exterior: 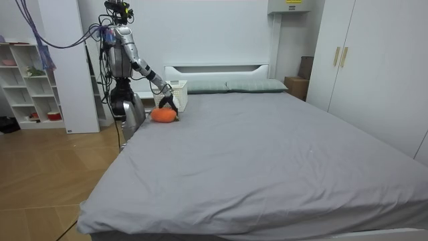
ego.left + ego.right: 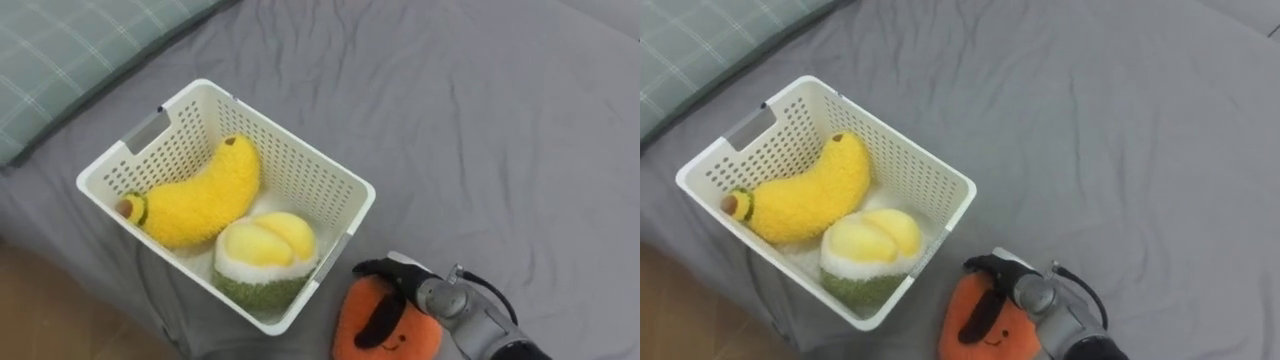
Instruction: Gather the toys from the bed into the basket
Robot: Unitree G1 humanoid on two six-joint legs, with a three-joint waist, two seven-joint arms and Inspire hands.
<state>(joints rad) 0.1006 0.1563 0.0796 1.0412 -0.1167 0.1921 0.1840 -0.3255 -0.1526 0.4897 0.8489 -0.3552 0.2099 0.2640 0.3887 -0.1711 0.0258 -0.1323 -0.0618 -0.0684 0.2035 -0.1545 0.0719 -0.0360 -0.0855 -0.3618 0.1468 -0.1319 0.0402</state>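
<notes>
The dark fingers (image 2: pixel 380 268) of the right hand (image 2: pixel 425 290) are open over the top of an orange plush toy (image 2: pixel 372 338), not yet holding it, with one dark digit lying down across its front above a small stitched smile. The toy sits on the grey bed (image 2: pixel 480 130), just beside the near corner of a white slotted basket (image 2: pixel 300 165) (whether the two touch I cannot tell). Inside the basket lie a yellow banana plush (image 2: pixel 205 195), stretched along the far side, and a round green-and-yellow plush (image 2: pixel 262 260) in the near end, the two pressed together. A green checked pillow (image 2: pixel 70 50) lies beyond the basket at the head of the bed. In the room view the robot stands at the bedside near the headboard, on the room view's left, its arm reaching down to the orange toy, with a white shelf unit (image 1: pixel 27 87) behind it.
</notes>
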